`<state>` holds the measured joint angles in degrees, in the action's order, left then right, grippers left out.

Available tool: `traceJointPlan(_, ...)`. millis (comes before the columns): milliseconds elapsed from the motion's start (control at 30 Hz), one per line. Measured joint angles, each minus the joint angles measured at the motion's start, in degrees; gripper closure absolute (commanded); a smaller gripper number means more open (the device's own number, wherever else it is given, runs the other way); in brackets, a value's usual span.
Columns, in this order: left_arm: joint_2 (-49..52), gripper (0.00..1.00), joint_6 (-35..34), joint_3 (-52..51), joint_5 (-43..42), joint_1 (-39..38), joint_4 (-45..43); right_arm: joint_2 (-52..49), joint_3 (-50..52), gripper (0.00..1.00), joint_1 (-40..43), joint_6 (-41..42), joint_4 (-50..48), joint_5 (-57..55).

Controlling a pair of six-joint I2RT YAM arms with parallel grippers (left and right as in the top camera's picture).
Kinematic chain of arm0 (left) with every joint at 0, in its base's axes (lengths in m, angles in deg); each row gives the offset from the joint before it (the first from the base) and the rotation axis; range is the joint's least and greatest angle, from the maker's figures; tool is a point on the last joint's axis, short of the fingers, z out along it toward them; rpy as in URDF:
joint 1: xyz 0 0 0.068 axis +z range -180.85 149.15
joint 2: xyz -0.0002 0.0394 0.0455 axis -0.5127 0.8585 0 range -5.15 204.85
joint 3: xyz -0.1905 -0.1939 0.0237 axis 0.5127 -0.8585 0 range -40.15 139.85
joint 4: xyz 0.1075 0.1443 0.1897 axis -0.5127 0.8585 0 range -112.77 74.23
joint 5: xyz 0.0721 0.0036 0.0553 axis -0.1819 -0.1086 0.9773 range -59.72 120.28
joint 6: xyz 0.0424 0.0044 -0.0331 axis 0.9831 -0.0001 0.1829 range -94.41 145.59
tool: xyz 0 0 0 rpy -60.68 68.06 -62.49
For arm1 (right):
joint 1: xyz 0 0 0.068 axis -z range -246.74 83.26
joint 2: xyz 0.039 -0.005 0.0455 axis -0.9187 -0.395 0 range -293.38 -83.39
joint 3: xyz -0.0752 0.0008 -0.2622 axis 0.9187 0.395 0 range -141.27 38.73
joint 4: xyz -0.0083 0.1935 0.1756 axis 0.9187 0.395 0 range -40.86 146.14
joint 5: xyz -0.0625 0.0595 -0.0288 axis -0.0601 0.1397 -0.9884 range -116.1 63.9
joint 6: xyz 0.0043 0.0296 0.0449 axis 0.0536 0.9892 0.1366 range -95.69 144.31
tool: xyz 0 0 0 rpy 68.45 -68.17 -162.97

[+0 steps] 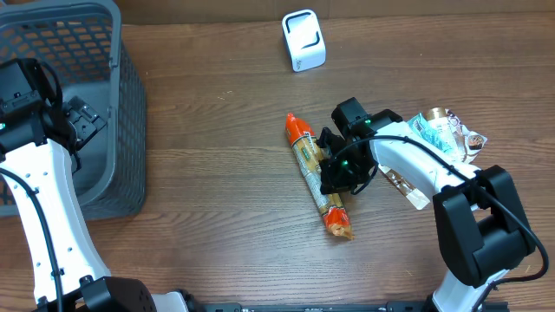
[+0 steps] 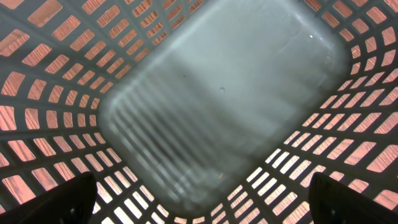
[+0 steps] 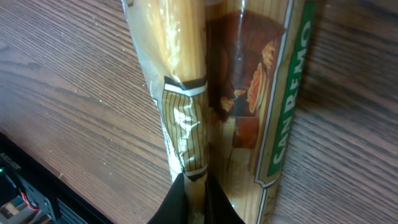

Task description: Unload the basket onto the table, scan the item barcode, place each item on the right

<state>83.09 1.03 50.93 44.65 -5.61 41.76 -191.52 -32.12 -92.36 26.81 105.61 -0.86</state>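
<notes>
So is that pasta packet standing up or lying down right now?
Lying down: the pasta packet stretches flat along the table in the overhead view, and the right wrist view shows it resting on the wood.

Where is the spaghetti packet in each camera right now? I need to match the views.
Overhead: spaghetti packet lies diagonally mid-table, orange end up-left, right gripper clamped on it.
Left wrist: not in it; only the basket interior.
Right wrist: fills the middle, fingertips pinching it at the bottom edge.
Shared landmark: the wooden table, seen through the basket slots in the left wrist view.
</notes>
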Motion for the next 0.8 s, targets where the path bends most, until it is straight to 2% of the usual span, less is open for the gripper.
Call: traceJointPlan(800,0.0,0.0,0.0,0.0,0.0,0.0,-0.02,0.31,0.37,0.96,1.84,-0.37,-0.04,-1.05)
